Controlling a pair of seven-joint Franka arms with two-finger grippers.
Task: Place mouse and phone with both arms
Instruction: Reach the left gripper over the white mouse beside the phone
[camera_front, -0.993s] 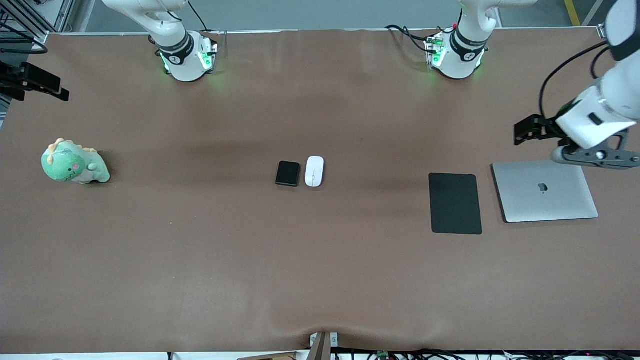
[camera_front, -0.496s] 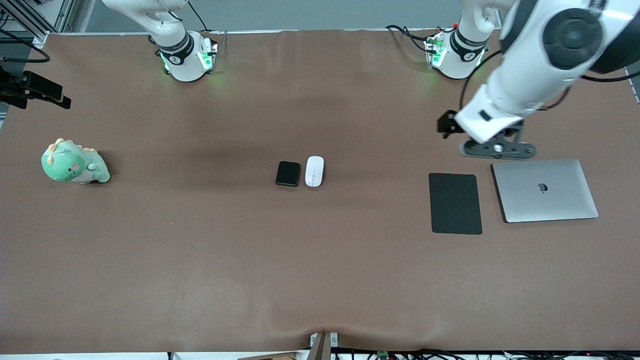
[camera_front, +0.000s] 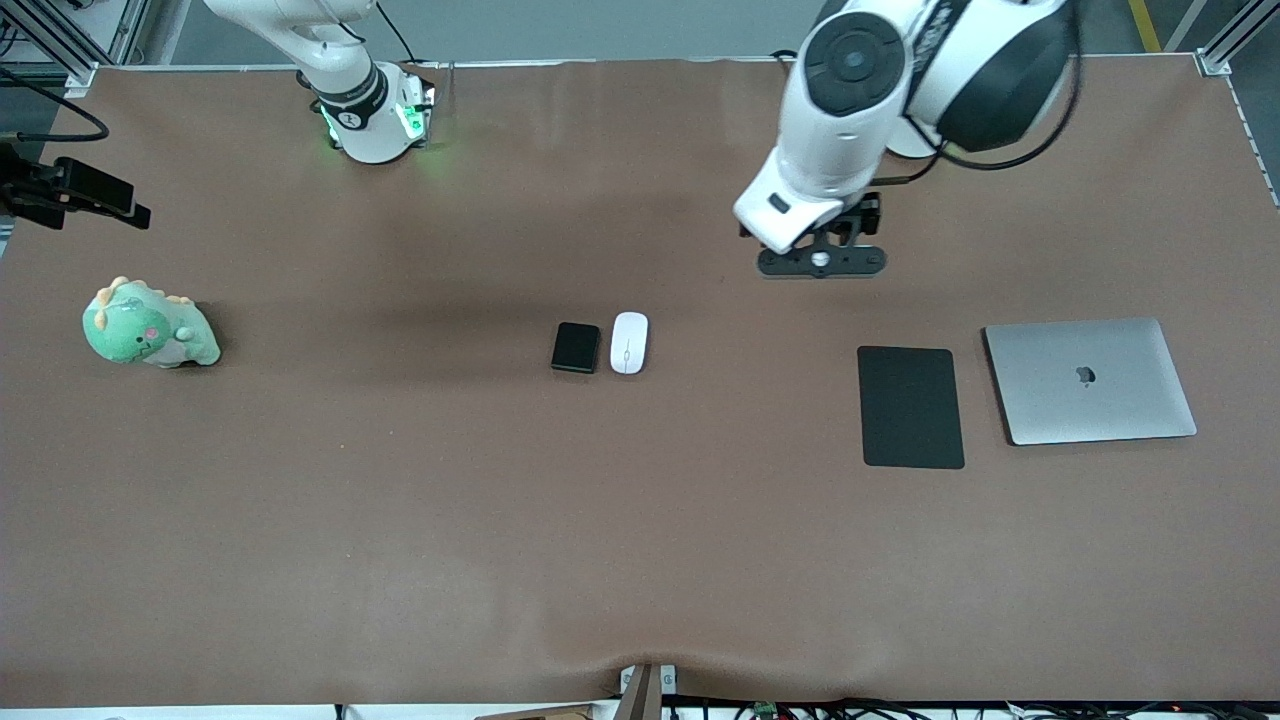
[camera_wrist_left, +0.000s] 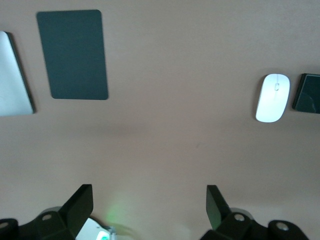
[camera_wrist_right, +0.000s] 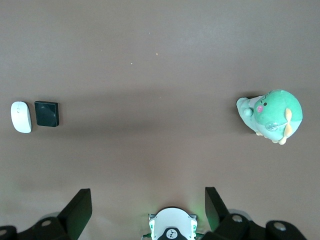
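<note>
The white mouse (camera_front: 629, 342) and the small black phone (camera_front: 576, 347) lie side by side at the middle of the table, the mouse toward the left arm's end. My left gripper (camera_front: 820, 262) hangs open and empty over bare table between its base and the mouse pad. The left wrist view shows its fingers wide apart (camera_wrist_left: 150, 189), with the mouse (camera_wrist_left: 273, 97) and the phone (camera_wrist_left: 307, 93) well off from them. My right gripper (camera_wrist_right: 147, 192) is open and empty, high over the table, and the mouse (camera_wrist_right: 21, 117) and the phone (camera_wrist_right: 46, 113) show small in its wrist view.
A flat black mouse pad (camera_front: 910, 406) and a shut silver laptop (camera_front: 1090, 380) lie toward the left arm's end. A green plush dinosaur (camera_front: 148, 325) sits toward the right arm's end. My right gripper juts into the front view at that end.
The left arm has swung from over the laptop toward the table's middle, its gripper still open. The mouse and the phone have not moved.
</note>
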